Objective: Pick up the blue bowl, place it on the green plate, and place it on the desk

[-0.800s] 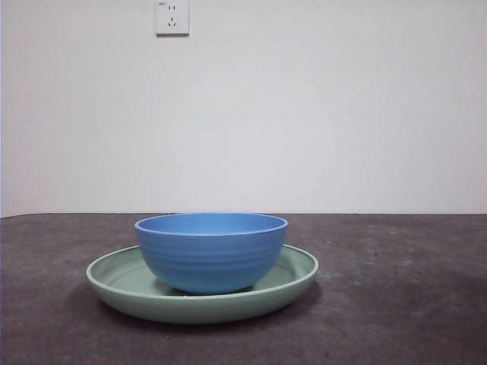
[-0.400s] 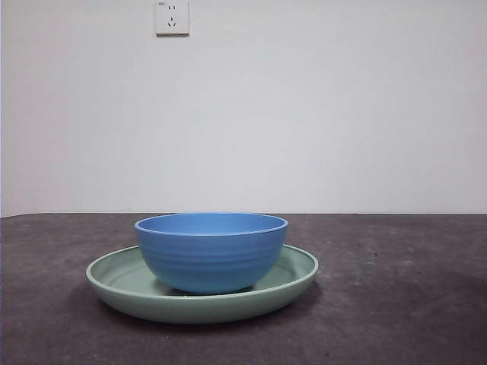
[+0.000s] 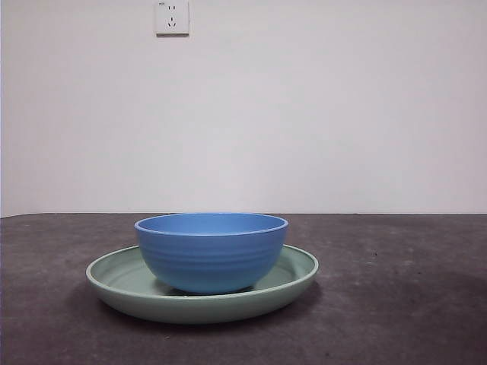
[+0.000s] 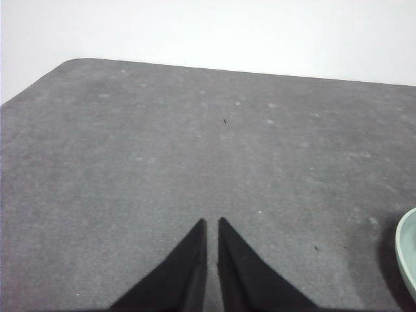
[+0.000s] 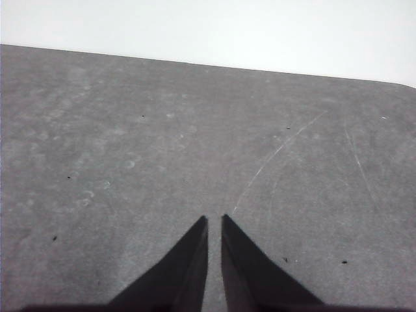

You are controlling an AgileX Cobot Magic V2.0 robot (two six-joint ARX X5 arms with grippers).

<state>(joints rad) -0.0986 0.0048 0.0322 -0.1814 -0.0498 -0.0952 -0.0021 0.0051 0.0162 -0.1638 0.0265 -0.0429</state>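
Note:
The blue bowl (image 3: 211,252) stands upright inside the green plate (image 3: 114,283), which rests on the dark desk (image 3: 396,304) in the front view. Neither arm shows in that view. In the left wrist view my left gripper (image 4: 212,223) is shut over bare desk, with only a sliver of the green plate (image 4: 407,253) at the picture's edge. My right gripper (image 5: 214,220) is shut too, over bare desk (image 5: 130,149) with nothing between its jaws.
A white wall with a power socket (image 3: 172,17) stands behind the desk. The desk's far edge (image 4: 227,66) and a rounded corner show in the left wrist view. Faint scratches (image 5: 273,159) mark the desk in the right wrist view.

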